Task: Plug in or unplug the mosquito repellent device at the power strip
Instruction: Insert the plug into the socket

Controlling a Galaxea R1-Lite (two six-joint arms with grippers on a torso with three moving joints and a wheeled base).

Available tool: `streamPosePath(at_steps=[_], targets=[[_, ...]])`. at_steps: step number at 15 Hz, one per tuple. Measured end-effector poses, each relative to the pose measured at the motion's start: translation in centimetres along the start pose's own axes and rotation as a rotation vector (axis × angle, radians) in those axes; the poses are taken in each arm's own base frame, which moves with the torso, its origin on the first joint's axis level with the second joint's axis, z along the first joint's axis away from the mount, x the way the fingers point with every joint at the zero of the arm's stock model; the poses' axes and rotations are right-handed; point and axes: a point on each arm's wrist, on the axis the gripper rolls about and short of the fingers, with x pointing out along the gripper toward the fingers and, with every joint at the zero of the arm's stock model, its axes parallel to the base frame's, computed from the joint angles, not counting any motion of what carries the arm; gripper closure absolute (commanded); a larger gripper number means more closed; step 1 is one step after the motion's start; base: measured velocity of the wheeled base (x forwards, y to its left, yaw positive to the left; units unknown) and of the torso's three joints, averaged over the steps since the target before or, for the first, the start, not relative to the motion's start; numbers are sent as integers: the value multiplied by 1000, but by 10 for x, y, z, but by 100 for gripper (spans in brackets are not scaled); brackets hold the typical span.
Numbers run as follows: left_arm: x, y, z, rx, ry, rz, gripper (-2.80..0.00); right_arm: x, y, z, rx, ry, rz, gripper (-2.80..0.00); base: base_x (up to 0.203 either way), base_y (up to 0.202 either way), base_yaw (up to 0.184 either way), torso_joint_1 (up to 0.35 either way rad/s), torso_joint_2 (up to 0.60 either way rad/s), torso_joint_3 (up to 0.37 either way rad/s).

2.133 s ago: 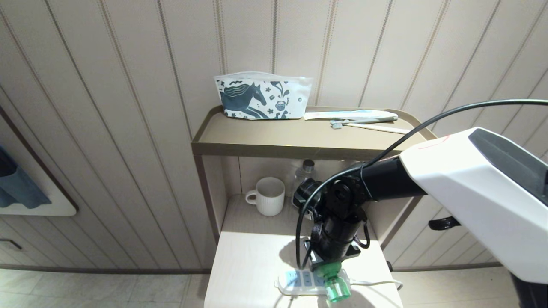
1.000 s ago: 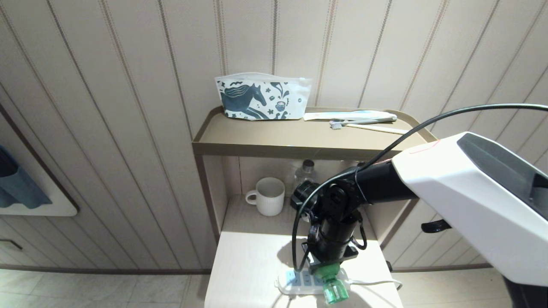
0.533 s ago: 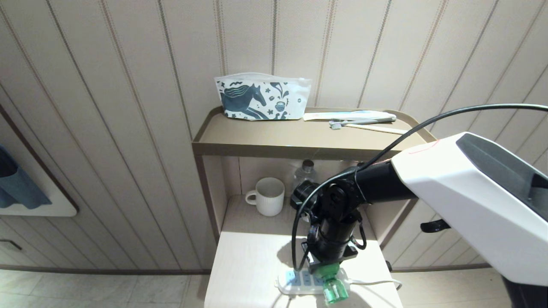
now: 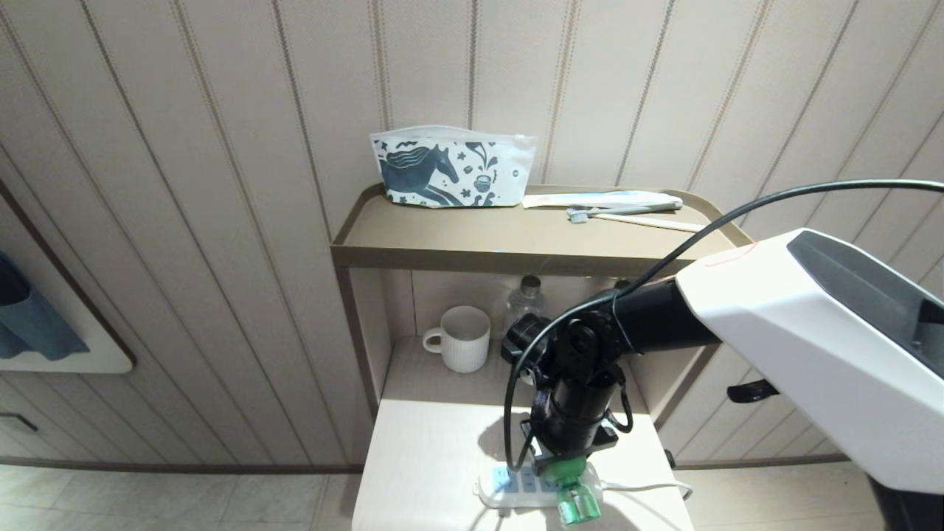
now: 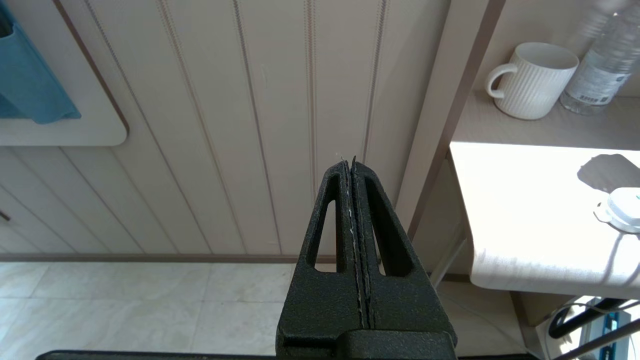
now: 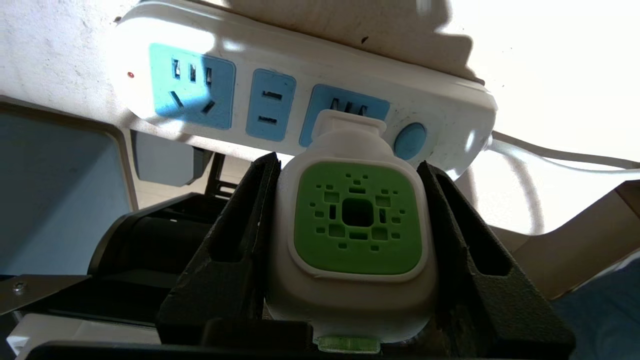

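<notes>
The mosquito repellent device (image 6: 357, 225), a white body with a green perforated face, sits between the black fingers of my right gripper (image 6: 347, 164), which is shut on its sides. Its plug end presses against the rightmost blue socket face of the white power strip (image 6: 300, 75), beside the round blue button; the pins are hidden. In the head view the right gripper (image 4: 564, 468) points down at the power strip (image 4: 512, 485) near the table's front edge, and the device's green bottle (image 4: 577, 505) sticks out toward me. My left gripper (image 5: 352, 162) is shut and empty, off to the table's left.
A white mug (image 4: 461, 338) and a clear water bottle (image 4: 525, 299) stand at the back under the shelf. A horse-print pouch (image 4: 451, 166) and a toothbrush (image 4: 627, 214) lie on the top shelf. The strip's cord (image 4: 653, 487) runs off to the right.
Over two seconds my right arm has sunk a little, bringing the device down onto the strip. In the last second it has hardly moved. The left arm is still.
</notes>
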Motion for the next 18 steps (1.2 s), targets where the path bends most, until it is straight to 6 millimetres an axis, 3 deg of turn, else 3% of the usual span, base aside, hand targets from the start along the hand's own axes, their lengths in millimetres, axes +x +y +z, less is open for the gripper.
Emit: streamPosePath(at_steps=[10, 18], targets=[[0, 0, 0, 0, 0, 0, 0, 6, 1, 12, 8, -36, 7, 0, 0, 0, 0, 0, 0, 0], [0, 0, 0, 0, 0, 0, 0, 7, -6, 4, 19, -6, -7, 0, 0, 0, 0, 0, 0, 0]])
